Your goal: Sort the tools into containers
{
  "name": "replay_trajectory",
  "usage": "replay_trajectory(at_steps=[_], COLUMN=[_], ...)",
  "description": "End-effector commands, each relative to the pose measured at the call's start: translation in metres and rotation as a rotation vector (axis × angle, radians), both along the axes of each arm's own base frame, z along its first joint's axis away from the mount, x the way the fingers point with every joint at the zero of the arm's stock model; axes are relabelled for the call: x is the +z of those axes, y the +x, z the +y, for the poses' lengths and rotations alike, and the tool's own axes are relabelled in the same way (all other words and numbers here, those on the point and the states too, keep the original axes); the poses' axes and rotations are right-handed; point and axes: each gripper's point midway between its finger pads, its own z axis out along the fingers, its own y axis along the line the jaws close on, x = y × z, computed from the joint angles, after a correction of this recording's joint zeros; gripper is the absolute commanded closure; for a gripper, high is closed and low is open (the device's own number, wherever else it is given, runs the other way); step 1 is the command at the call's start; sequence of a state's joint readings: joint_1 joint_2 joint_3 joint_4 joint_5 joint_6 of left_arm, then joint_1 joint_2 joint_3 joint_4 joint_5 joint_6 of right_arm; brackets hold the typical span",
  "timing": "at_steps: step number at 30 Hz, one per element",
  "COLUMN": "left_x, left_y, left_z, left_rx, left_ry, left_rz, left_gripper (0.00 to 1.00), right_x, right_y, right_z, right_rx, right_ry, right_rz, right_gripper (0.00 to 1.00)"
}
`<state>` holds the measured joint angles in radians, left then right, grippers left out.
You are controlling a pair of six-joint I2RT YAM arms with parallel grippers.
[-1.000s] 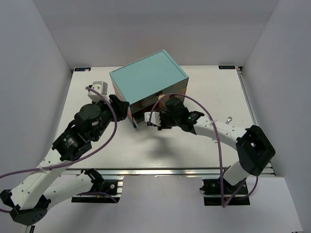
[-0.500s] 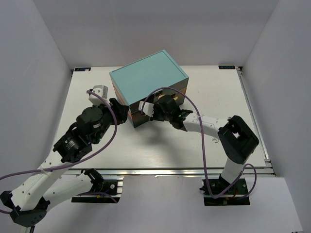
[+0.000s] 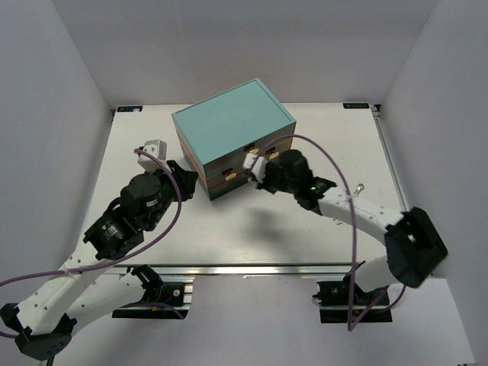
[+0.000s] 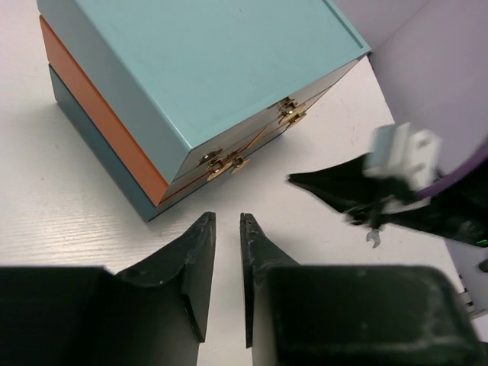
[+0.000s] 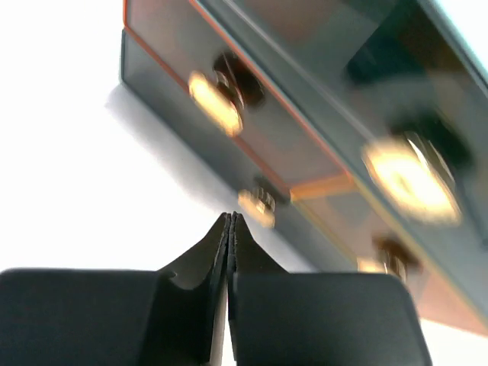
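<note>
The chest (image 3: 232, 122) with the teal top stands at the middle back, its drawers (image 3: 229, 175) all pushed in. My right gripper (image 3: 256, 172) is shut on nothing, its tips right in front of a small brass knob (image 5: 258, 206) on a lower drawer (image 5: 305, 145). My left gripper (image 3: 194, 181) sits by the chest's (image 4: 213, 69) near left corner, narrowly open, with only bare table between the jaws (image 4: 227, 223). A small silver wrench (image 3: 358, 187) lies on the table to the right, also seen in the left wrist view as the wrench (image 4: 372, 239) just past the right arm. No other tools show.
White walls close in the table on the left, back and right. A metal rail (image 3: 267, 268) runs along the near edge between the two arm bases. The right arm (image 3: 351, 210) stretches across the table's right half.
The right gripper has swung from the chest's lower left drawer towards the right, staying at the drawer fronts. The left gripper's jaws have narrowed and it has drawn back slightly.
</note>
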<state>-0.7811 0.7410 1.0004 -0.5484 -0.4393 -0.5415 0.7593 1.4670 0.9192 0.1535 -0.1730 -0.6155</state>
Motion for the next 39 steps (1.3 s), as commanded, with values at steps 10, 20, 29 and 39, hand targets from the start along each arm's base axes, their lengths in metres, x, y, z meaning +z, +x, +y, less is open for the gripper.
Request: replay_trajectory(at_steps=[10,20,29,39], left_x=[0.000,-0.001,0.000,-0.005], left_y=[0.000,0.001,0.001,0.004], left_z=[-0.006,-0.010,-0.007,-0.012], left_rx=[-0.022,-0.039,-0.023,-0.035], left_ry=[-0.051,-0.057,-0.062,-0.035], left_rz=[-0.036,-0.044,-0.039,-0.039], left_gripper=[0.46,0.40,0.40,0.41], right_x=[0.008,-0.001,0.000,-0.036], right_y=[-0.028,0.023,0.084,0.042], right_z=[-0.095,-0.086,-0.073,-0.063], right_rx=[-0.190,-0.311,-0.379,-0.500], right_ry=[0.391,0.667,0.720,0.732], right_rz=[0.667,1.019,1.008,1.136], right_gripper=[0.44,0.29,0.32,0.34])
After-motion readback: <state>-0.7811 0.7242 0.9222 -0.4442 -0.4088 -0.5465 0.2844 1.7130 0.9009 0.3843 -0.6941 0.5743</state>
